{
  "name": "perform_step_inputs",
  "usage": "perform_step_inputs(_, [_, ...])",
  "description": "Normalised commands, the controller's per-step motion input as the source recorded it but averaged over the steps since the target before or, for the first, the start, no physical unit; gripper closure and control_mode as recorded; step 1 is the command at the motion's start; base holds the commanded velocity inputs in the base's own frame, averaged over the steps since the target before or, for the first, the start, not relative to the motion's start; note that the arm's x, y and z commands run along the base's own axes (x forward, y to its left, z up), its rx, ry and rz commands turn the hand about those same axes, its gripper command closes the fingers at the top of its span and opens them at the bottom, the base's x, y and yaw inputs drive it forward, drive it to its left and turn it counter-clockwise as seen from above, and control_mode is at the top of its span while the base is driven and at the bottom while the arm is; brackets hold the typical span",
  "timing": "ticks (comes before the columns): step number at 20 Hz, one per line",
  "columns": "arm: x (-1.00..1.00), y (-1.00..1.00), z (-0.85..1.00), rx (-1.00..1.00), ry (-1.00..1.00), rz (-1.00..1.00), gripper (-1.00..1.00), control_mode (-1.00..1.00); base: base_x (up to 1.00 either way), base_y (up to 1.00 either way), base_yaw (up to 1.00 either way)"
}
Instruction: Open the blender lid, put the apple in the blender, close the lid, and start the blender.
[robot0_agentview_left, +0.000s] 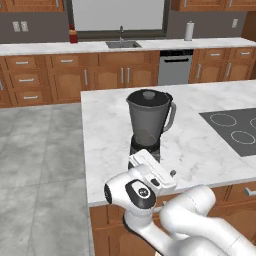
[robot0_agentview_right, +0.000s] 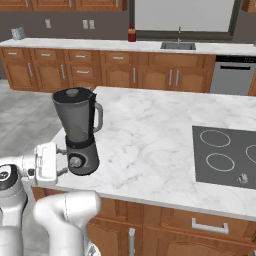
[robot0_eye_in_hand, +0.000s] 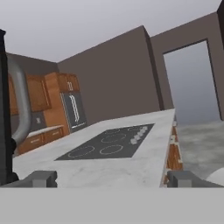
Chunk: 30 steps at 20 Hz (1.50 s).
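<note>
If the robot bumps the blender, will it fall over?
Maybe. The blender is tall, with a jar wider at its top than its base, so a high push could tip it. A low push might only slide it on the smooth counter. Its lid may pop off.

**What I am made of**

My arm (robot0_agentview_left: 190, 215) is glossy white, built of fat rounded segments. One joint cap (robot0_agentview_left: 140, 192) is dark with a small pale ring mark. My hand (robot0_agentview_right: 46, 162) is a boxy white block. My fingertips (robot0_eye_in_hand: 41, 178) are small, squared and grey.
</note>
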Motion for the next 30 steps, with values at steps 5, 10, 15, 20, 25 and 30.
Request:
perform_step_inputs(5, [0.24, 0.00, 0.00, 0.00, -0.09, 0.00, -1.00, -1.00, 0.00, 0.00, 0.00])
perform_step_inputs(10, [0.26, 0.00, -0.03, 0.00, -0.04, 0.00, -1.00, -1.00, 0.00, 0.00, 0.00])
perform_step_inputs(15, [0.33, 0.01, -0.12, 0.00, -0.01, 0.00, -1.00, -1.00, 0.00, 0.00, 0.00])
perform_step_inputs(20, [0.36, 0.07, -0.17, 0.00, 0.00, 0.00, -1.00, -1.00, 0.00, 0.00, 0.00])
perform_step_inputs(25, [0.27, 0.00, -0.33, 0.00, 0.00, 0.00, -1.00, -1.00, 0.00, 0.00, 0.00])
perform_step_inputs(30, [0.26, 0.00, -0.26, 0.00, 0.00, 0.00, -1.00, -1.00, 0.00, 0.00, 0.00])
